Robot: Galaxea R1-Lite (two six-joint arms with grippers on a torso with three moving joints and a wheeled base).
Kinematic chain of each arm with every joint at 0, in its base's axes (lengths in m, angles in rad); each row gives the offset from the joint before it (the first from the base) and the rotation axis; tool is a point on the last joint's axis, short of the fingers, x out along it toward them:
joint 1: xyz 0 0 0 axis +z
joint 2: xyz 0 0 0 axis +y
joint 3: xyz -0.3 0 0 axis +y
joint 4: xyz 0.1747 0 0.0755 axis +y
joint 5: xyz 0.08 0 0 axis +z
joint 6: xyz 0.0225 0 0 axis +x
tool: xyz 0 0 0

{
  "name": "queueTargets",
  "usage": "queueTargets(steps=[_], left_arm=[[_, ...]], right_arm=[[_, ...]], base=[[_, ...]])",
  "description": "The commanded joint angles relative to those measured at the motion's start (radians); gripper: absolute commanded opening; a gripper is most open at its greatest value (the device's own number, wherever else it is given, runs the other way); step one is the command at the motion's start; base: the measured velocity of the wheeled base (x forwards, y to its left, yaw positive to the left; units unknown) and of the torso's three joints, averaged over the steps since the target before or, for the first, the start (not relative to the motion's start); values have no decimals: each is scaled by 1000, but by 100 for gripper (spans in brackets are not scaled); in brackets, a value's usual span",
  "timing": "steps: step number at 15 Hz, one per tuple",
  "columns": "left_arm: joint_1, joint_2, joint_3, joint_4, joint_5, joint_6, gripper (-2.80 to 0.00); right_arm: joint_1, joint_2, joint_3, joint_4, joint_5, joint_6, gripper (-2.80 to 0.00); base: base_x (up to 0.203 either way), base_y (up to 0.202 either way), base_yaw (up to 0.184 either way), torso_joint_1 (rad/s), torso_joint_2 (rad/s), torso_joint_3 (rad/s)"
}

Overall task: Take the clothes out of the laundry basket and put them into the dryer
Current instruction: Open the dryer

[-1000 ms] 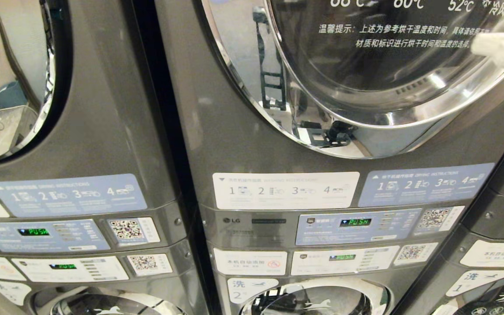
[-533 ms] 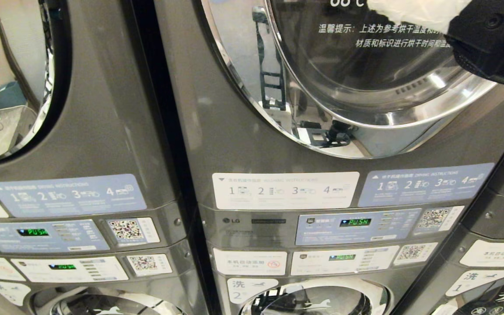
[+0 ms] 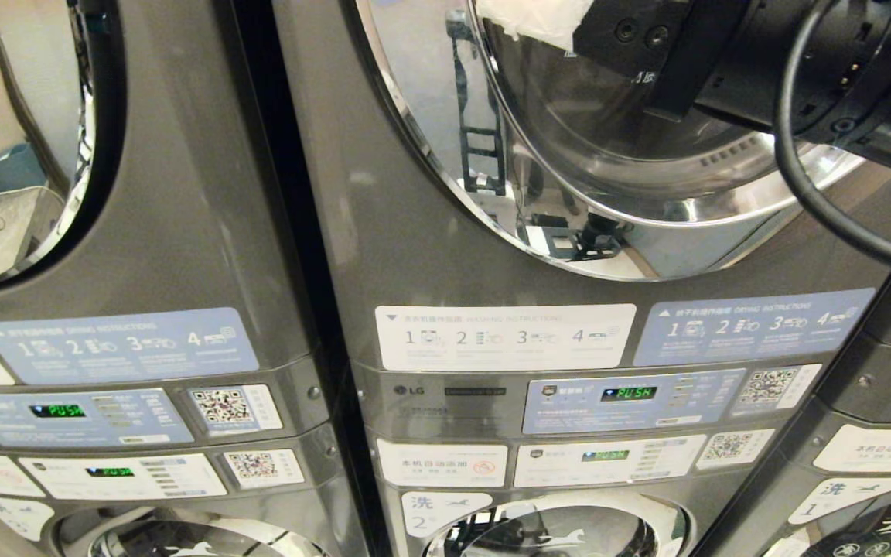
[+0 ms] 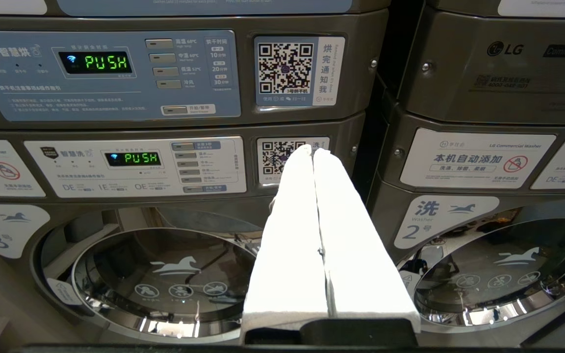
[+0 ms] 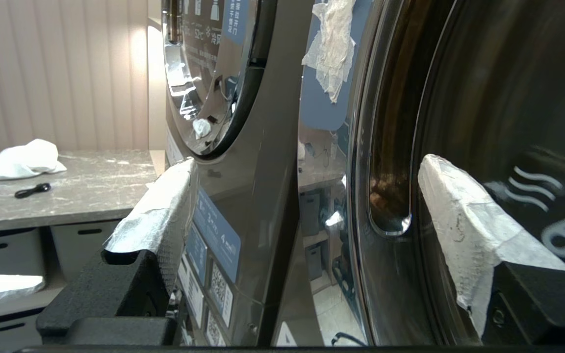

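Grey steel fronts fill the head view: stacked laundry machines side by side, each with a dryer (image 3: 414, 193) above and a washer below. Centre dryer's round door (image 3: 608, 155) is chrome-rimmed with dark glass and appears closed. Below it sit instruction stickers and a control panel (image 3: 631, 398) whose green display reads PUSH.

Right claw (image 5: 302, 206) is up at the top right of the head view, in front of the door glass. Its white-wrapped fingers (image 5: 464, 215) stand wide apart with nothing between them. From its own camera one finger lies close against the dark door glass; the other is out toward the neighbouring machine. Black cable (image 3: 801, 178) loops down from the right arm across the door rim.

Left claw (image 4: 312, 149) hangs low, level with the lower control panels and well clear of the work. Its two white-wrapped fingers (image 4: 346, 235) are pressed together, empty, pointing at the gap between two washers.

No clothes or laundry basket appear in any view. White cloth (image 5: 22, 159) lies on a marbled counter (image 5: 91, 191) far off past the machines, with a small black object (image 5: 32, 190) near it; whether that cloth is laundry cannot be told.
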Motion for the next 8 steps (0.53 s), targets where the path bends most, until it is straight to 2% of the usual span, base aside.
queueTargets(steps=[1, 8], left_arm=[[0, 0, 0, 0, 0, 0, -280], [0, 0, 0, 0, 0, 0, -280]], right_arm=[[4, 53, -37, -3, 2, -1, 0], [23, 146, -141, 1, 9, -4, 0]], base=[[0, 0, 0, 0, 0, 0], [0, 0, 0, 0, 0, 0]])
